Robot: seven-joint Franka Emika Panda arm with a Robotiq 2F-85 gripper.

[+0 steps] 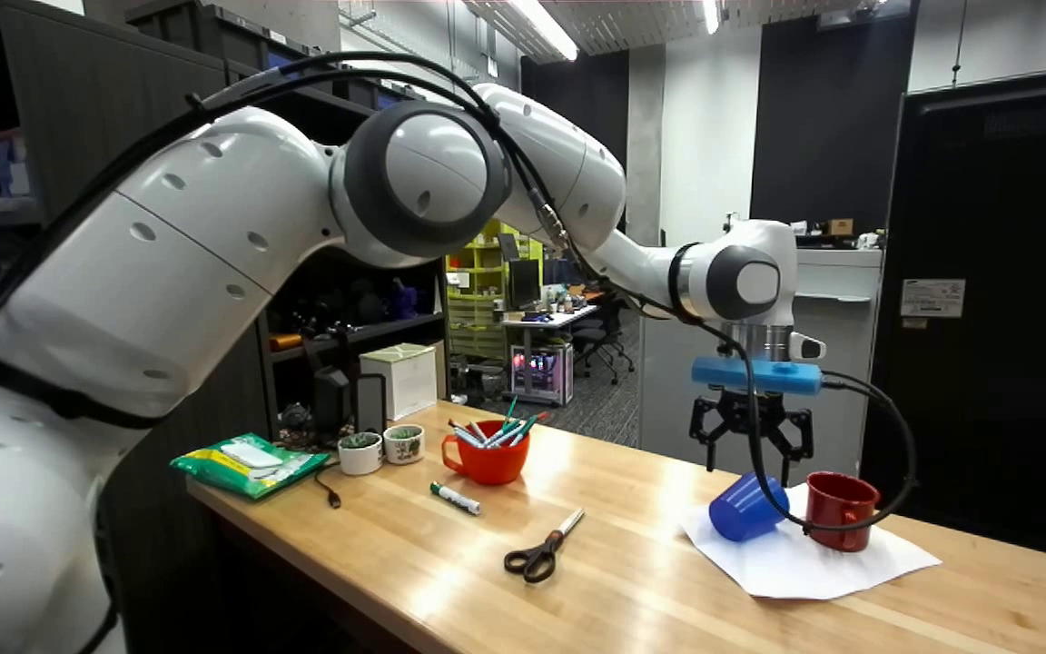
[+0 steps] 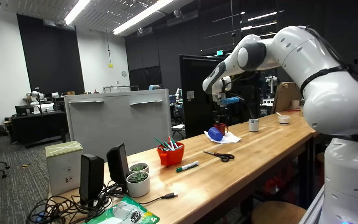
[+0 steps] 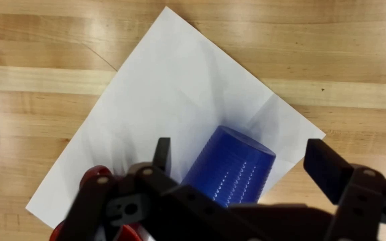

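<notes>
Both exterior views face diagonally across the counter [image 1: 650, 581], sharing the blue cup [image 1: 741, 510] at four o'clock; near at eight stands the lower arm [image 1: 24, 509] in an exterior view, a black speaker [image 2: 91, 177] in an exterior view. The wrist view looks down, close above the blue cup.

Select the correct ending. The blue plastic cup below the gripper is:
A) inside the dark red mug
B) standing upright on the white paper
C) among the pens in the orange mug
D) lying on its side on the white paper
D: both exterior views show the blue plastic cup tipped over on the white paper, while the dark red mug stands upright beside it.
</notes>
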